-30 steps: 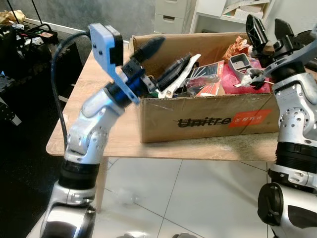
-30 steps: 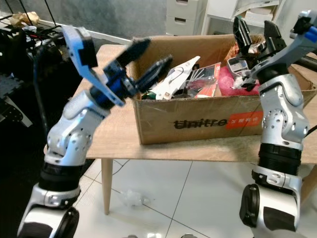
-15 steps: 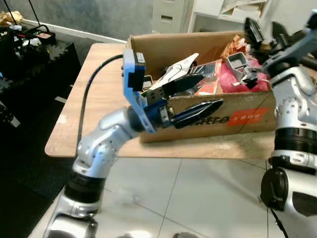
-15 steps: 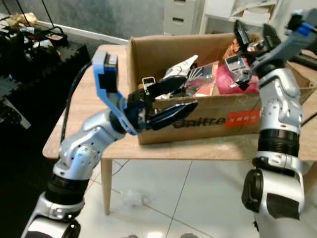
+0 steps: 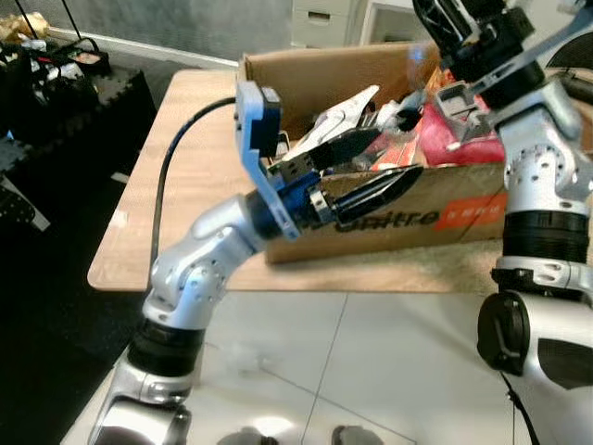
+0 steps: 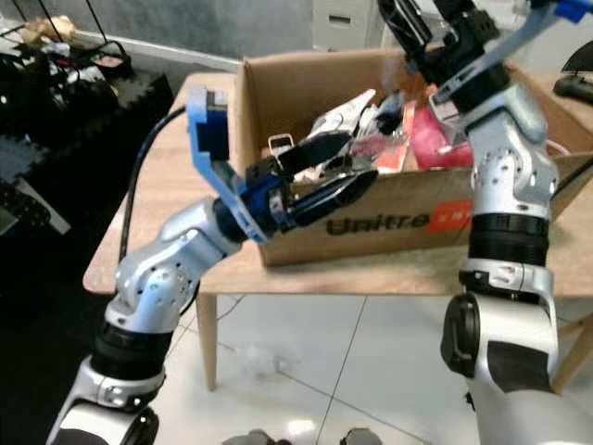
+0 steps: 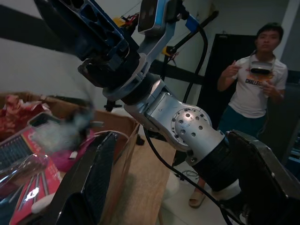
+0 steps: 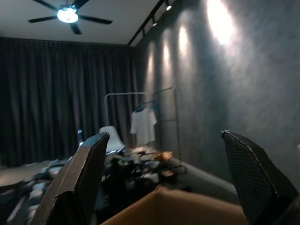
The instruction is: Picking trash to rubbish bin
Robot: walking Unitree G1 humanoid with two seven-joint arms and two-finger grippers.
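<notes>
A cardboard box (image 5: 408, 215) printed "Unitree" stands on a wooden table (image 5: 185, 176) and serves as the bin. Several pieces of trash lie in it: white packaging (image 5: 345, 116), a pink-red bag (image 5: 463, 125), a red printed pack (image 7: 28, 168). My left gripper (image 5: 398, 156) is open at the box's front wall, one finger above the rim and one before it, with nothing held. High over the back right of the box, my right gripper (image 6: 426, 28) is open and empty. A blurred grey-white scrap (image 7: 61, 133) shows just above the box's contents.
A person (image 7: 253, 89) stands beyond the table on my right side. Black equipment (image 5: 56, 83) fills the floor to the left. White drawers (image 5: 320, 19) stand behind the table. A crumpled clear wrapper (image 6: 252, 357) lies on the tiled floor by the table leg.
My left arm swung down from a raised pose to lie across the box front, still open. The right gripper moved up and left over the box. The camera has also shifted.
</notes>
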